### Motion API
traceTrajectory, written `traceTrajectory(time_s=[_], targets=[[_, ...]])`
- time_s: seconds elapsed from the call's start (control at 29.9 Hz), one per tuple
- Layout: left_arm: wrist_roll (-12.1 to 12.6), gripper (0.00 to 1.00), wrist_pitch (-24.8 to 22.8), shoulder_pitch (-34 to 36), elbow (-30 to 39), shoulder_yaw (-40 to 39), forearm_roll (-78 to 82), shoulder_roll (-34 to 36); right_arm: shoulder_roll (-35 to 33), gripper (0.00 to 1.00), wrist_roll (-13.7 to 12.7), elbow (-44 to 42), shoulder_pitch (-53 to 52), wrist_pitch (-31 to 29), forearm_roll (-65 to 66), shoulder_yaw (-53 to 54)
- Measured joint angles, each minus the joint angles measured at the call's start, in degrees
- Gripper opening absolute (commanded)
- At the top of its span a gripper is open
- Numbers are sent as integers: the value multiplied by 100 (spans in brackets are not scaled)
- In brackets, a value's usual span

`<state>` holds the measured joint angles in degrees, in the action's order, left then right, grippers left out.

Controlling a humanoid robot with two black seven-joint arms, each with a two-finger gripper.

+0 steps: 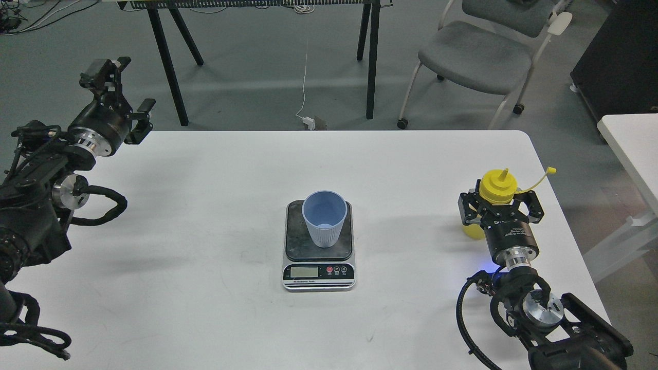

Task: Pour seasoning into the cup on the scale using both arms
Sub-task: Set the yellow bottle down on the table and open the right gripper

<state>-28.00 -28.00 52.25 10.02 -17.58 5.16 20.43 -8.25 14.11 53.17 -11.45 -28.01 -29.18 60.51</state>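
The light blue ribbed cup (324, 218) stands upright on the dark platform of the scale (318, 270) at the table's middle. The yellow seasoning bottle (496, 188) stands upright near the table's right edge, its tethered cap (550, 170) hanging open to the right. My right gripper (497, 208) is closed around the bottle's body from the near side, one finger on each side; the bottle's base shows at the table surface. My left gripper (128, 87) is open and empty, raised over the table's far left corner, far from the cup.
The white table (216, 169) ends close to the right of the bottle. A second white table (632, 139) stands to the right. A grey chair (478, 56) and black table legs (167, 61) stand behind the table.
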Motion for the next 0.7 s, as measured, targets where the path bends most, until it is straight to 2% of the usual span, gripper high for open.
traceTrajectory(time_s=[0.2, 0.27, 0.3, 0.33, 0.37, 0.4, 0.43, 0.7], targets=[[0, 99, 0, -1, -1, 0, 2, -13, 0, 13, 29, -8, 14, 0, 8, -45], [0, 99, 0, -1, 0, 0, 2, -11, 0, 22, 35, -8, 15, 0, 10, -49], [0, 99, -1, -1, 1, 0, 2, -8, 0, 32, 37, -8, 23, 0, 13, -52], [0, 99, -1, -1, 0, 0, 2, -2, 0, 64, 40, -7, 28, 0, 18, -54], [0, 99, 0, -1, 0, 0, 2, 1, 0, 100, 43, -6, 33, 0, 22, -56], [0, 99, 0, -1, -1, 0, 2, 4, 0, 94, 45, -4, 36, 0, 26, -60], [0, 99, 0, -1, -1, 0, 2, 4, 0, 100, 49, -3, 36, 0, 30, -61], [0, 99, 0, -12, 1, 0, 2, -1, -58, 100, 28, 70, 188, 0, 32, -34]])
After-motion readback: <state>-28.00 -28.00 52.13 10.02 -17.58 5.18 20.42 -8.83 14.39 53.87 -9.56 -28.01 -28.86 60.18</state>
